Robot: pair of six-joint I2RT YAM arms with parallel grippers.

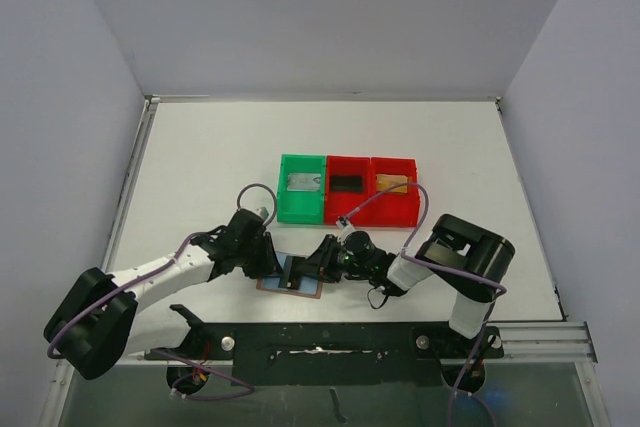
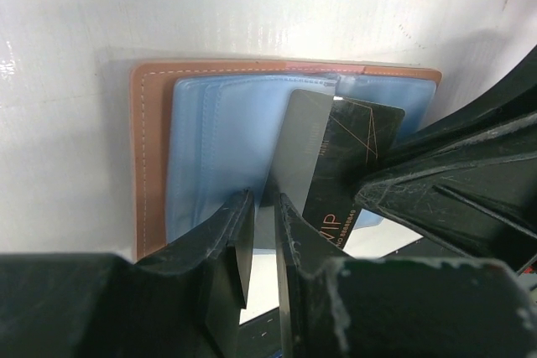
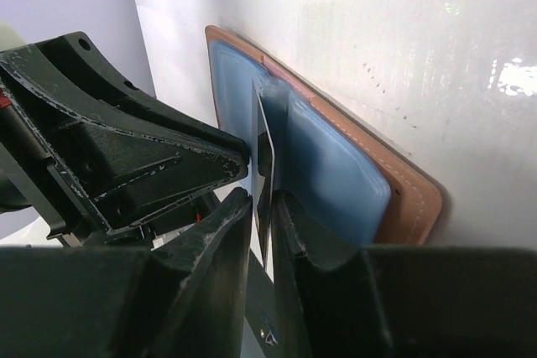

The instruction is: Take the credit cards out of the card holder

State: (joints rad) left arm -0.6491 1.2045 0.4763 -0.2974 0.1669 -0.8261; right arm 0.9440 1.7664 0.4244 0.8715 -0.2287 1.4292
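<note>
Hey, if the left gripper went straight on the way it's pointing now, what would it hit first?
Most likely the card holder. The left gripper, shut on the grey card, points at its blue pockets. The right gripper, on the black card, sits to one side; depth is unclear.

We see three bins touching in a row near the middle of the white counter (image 1: pixel 200 167), parallel to its far edge: green bin (image 1: pixel 302 210) leftmost, then red bin (image 1: pixel 348 210), second red bin (image 1: pixel 395 212) rightmost.
</note>
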